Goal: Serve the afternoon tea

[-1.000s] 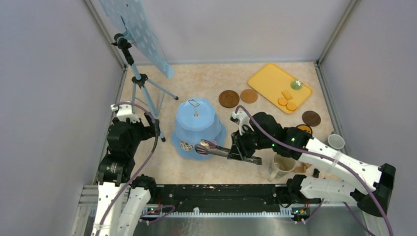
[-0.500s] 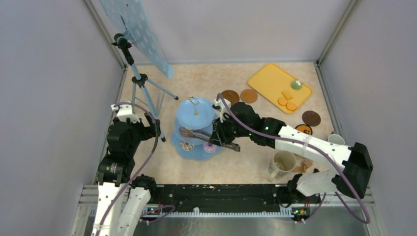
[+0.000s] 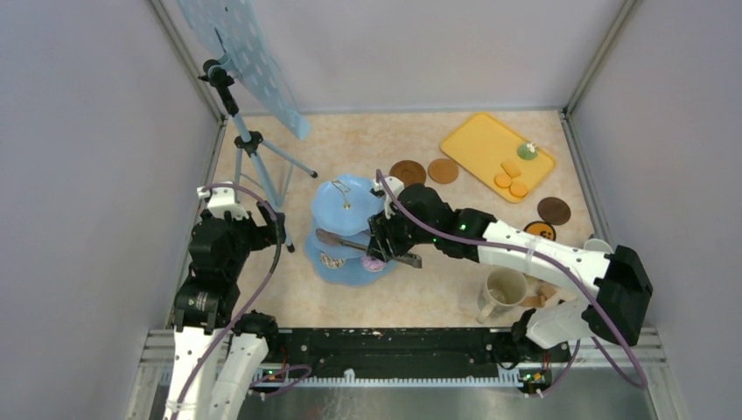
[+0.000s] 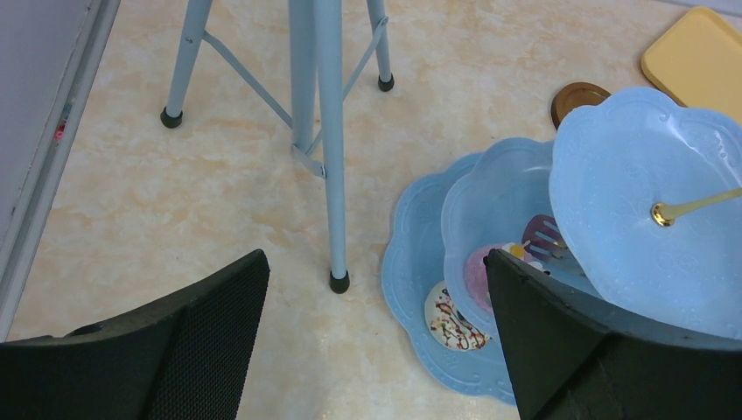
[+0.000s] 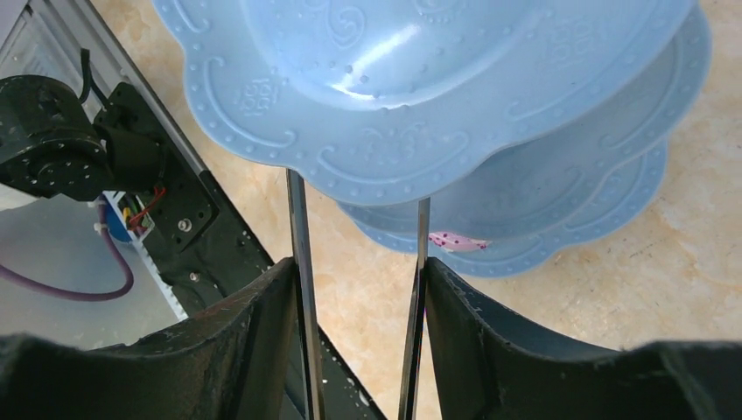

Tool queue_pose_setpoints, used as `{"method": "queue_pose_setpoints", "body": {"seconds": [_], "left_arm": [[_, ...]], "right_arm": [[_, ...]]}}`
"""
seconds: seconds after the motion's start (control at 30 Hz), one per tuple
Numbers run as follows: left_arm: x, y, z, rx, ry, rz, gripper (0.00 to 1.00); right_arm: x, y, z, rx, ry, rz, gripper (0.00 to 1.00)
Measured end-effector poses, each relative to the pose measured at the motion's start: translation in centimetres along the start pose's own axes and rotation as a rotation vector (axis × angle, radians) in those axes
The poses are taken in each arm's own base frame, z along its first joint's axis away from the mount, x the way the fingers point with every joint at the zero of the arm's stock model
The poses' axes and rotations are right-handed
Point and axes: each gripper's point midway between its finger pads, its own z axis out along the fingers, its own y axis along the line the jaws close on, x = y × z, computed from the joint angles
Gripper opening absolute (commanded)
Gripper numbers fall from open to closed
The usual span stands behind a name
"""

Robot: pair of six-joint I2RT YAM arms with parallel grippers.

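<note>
Right gripper (image 3: pixel 389 247) advanced to blue tiered stand's (image 3: pixel 344 208) 3 o'clock | clamped on metal tongs (image 3: pixel 343 242), tips over middle tier near pink donut (image 4: pixel 479 278) | left gripper (image 4: pixel 376 273) spread apart, empty

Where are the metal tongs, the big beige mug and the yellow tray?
metal tongs (image 3: pixel 344 242), top external view, middle of the shaft.
big beige mug (image 3: pixel 506 289), top external view, the inside of the cup.
yellow tray (image 3: pixel 477 140), top external view, a bare part of its floor.
</note>
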Motion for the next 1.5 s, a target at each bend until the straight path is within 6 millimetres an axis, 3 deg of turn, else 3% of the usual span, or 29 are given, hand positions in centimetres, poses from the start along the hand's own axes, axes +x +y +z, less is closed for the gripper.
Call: {"method": "queue_pose_setpoints", "body": {"seconds": [0.27,0.43,0.6,0.77,0.93,1.17,1.33,1.5], "left_arm": [[0.0,-0.1,0.0,0.003,0.001,0.0,0.99],[0.0,-0.1,0.0,0.008,0.002,0.0,0.99],[0.1,-0.3,0.0,0.015,0.004,0.001,0.99],[0.1,-0.3,0.0,0.019,0.004,0.003,0.99],[0.1,-0.5,0.0,0.026,0.006,0.007,0.99],[0.0,-1.5,-0.5,0.069,-0.005,0.023,0.99],[-0.2,-2.2,-1.0,0.101,-0.023,0.033,0.99],[-0.2,-2.7,-1.3,0.121,-0.03,0.041,0.99]], "right_arm": [[-0.9,0.7,-4.4,-0.005,-0.051,-0.007,0.52],[-0.1,0.7,-7.8,-0.001,-0.047,-0.015,0.51],[2.3,-0.4,-10.9,0.049,-0.003,-0.01,0.5],[3.8,-3.1,-13.7,0.203,0.004,0.01,0.49],[3.6,-8.0,-15.8,0.441,-0.041,0.063,0.48],[0.6,-22.1,-19.7,0.88,-0.175,0.331,0.48],[0.1,-30.7,-19.0,1.016,-0.172,0.464,0.49],[-0.5,-37.0,-18.0,1.078,-0.165,0.53,0.51]]}}
